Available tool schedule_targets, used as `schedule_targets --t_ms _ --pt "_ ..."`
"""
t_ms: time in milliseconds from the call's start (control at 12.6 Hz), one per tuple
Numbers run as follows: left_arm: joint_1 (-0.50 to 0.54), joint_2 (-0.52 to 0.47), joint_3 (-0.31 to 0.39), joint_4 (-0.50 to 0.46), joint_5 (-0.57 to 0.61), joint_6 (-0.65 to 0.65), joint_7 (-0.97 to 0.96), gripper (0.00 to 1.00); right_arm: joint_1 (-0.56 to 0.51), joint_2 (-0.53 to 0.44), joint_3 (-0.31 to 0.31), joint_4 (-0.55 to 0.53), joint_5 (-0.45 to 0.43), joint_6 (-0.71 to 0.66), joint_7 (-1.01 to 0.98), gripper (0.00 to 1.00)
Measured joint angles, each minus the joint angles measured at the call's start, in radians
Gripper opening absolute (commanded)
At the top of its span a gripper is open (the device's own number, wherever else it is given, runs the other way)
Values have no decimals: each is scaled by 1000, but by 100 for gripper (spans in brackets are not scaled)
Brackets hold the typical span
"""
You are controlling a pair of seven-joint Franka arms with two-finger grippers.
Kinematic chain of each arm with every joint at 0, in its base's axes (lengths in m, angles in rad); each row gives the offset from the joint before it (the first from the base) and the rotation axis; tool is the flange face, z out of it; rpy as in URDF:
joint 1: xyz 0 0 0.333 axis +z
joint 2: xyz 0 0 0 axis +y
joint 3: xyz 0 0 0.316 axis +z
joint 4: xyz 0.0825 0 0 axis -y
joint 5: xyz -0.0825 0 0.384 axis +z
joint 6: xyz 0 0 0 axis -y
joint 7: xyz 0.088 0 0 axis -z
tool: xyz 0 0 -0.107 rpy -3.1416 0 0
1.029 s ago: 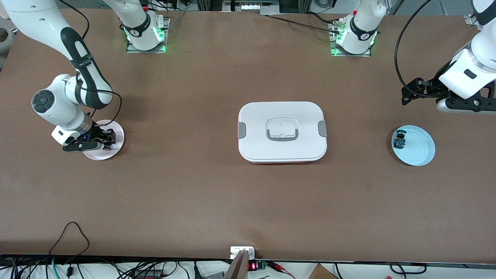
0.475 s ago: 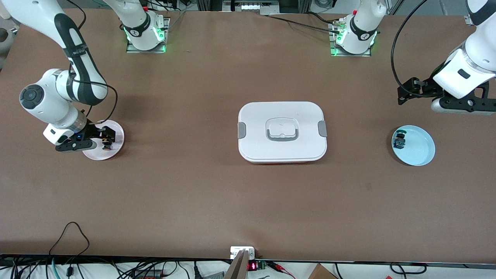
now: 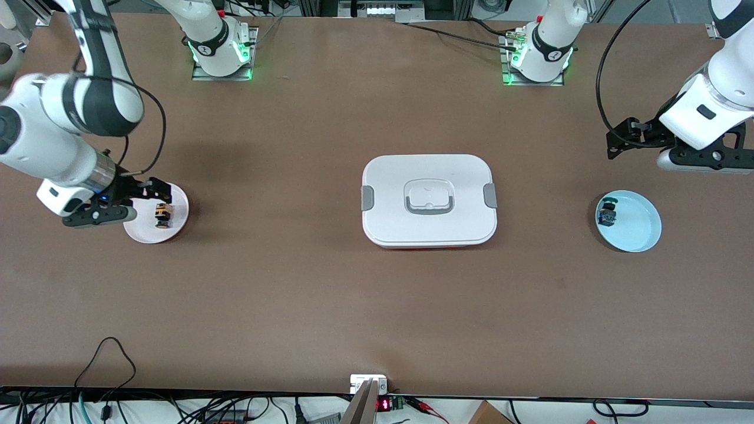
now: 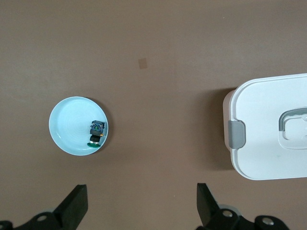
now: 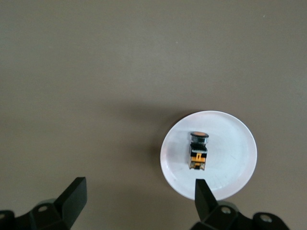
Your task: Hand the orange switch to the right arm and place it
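Observation:
The orange switch point(image 3: 162, 215) lies on its side on a small pale pink plate point(image 3: 177, 203) toward the right arm's end of the table. The right wrist view shows the switch point(image 5: 198, 151) on the plate point(image 5: 232, 143), free of the fingers. My right gripper point(image 3: 154, 194) is open and empty, raised over the plate's edge and the table beside it point(image 5: 139, 196). My left gripper point(image 3: 623, 140) is open and empty, up in the air over bare table near a light blue plate point(image 3: 639, 227); in its wrist view point(image 4: 142, 201) nothing is between the fingers.
A white lidded box point(image 3: 429, 200) sits mid-table, also in the left wrist view point(image 4: 268, 129). The light blue plate point(image 4: 69, 122) holds a small dark switch with a green button. Cables lie along the table's front edge.
My right gripper has risen and drawn back off the pink plate toward its end of the table, leaving the orange switch lying there. The left arm has barely moved.

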Motion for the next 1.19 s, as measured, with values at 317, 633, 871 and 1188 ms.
schedule_targets --t_ms 317,633,871,1188 --pt "0 0 0 1 0 -1 0 100 46 -86 6 196 0 -297 31 100" --pt "0 0 0 1 0 -2 0 100 50 -92 6 324 16 -426 58 100" --pt "0 0 0 1 0 -3 0 100 58 -112 21 338 43 -493 160 100" --pt "0 0 0 1 0 -3 0 100 61 -117 23 338 40 -496 100 100"
